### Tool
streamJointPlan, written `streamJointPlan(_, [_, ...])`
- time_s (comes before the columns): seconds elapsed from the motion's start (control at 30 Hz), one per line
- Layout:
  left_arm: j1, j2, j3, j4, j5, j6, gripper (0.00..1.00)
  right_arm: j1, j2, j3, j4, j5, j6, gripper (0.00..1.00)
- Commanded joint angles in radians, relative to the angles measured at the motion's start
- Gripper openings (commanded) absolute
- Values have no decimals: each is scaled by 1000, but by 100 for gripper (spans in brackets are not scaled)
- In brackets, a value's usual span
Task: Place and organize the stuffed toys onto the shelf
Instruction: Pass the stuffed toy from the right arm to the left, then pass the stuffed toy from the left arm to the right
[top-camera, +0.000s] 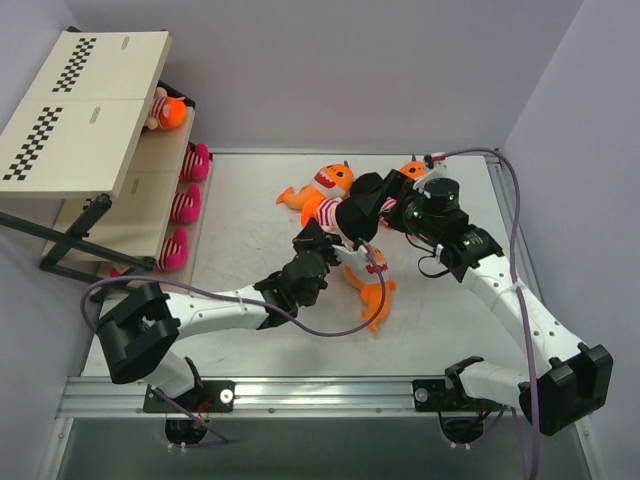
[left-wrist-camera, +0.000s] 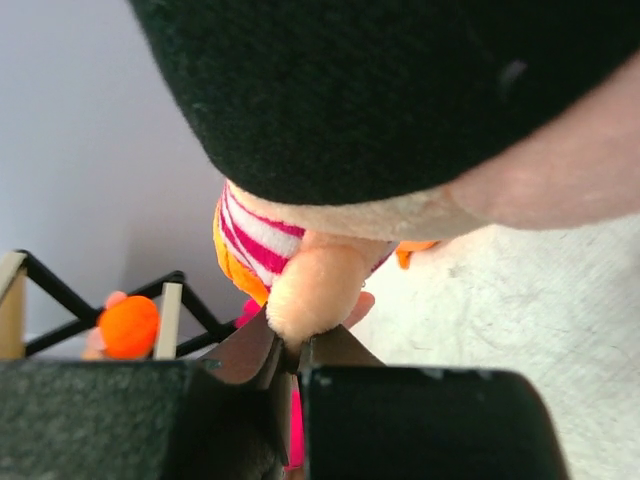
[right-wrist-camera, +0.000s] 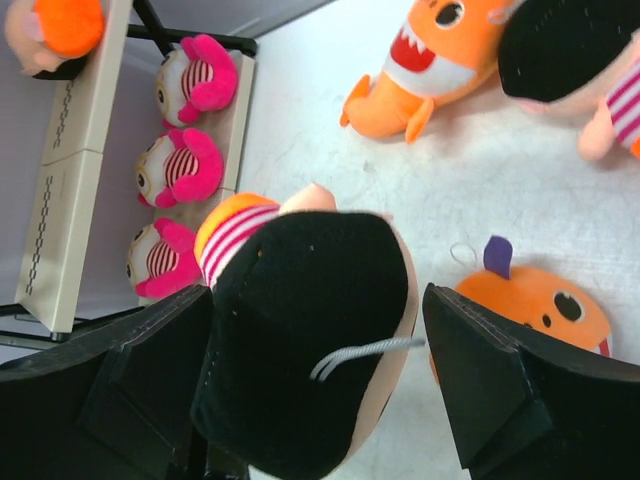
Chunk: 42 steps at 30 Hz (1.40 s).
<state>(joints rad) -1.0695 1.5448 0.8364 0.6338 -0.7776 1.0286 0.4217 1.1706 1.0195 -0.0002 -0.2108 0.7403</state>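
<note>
Black-headed doll hangs inside the spread right end effector, limb pinched by left end effector.

A pale grey table sits between plain lavender walls, a silver metal rail along its near edge.

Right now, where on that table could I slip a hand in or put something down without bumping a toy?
Bare table runs along the front rail, and in the strip between the shelf and the orange shark. The middle is crowded: that shark, a second shark and a black-headed doll.
</note>
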Motion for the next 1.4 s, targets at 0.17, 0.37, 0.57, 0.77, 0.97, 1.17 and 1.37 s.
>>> streamJointPlan(0.17, [46,-152,72,-361,184,-419,3,-1,17,139,74,-7,-65,96])
streamJointPlan(0.37, [57,-132,105,-470,237,-524,3,-32,26,188,141,-71,-73,99])
streamJointPlan(0.57, [147,-160,148,-551,345,-745,3,-110,-12,153,160,-116,-71,99])
streamJointPlan(0.77, [327,-244,170,-586,595,-1016,3,-215,-66,65,167,-179,-87,98])
streamJointPlan(0.97, [422,-311,184,-579,745,-1225,2,-205,-51,-61,317,-285,-44,97])
streamJointPlan(1.17, [482,-368,182,-510,834,-1409,3,-103,33,-141,471,-303,-27,97])
streamJointPlan(1.37, [500,-387,179,-453,876,-1552,3,-44,92,-165,647,-348,5,95])
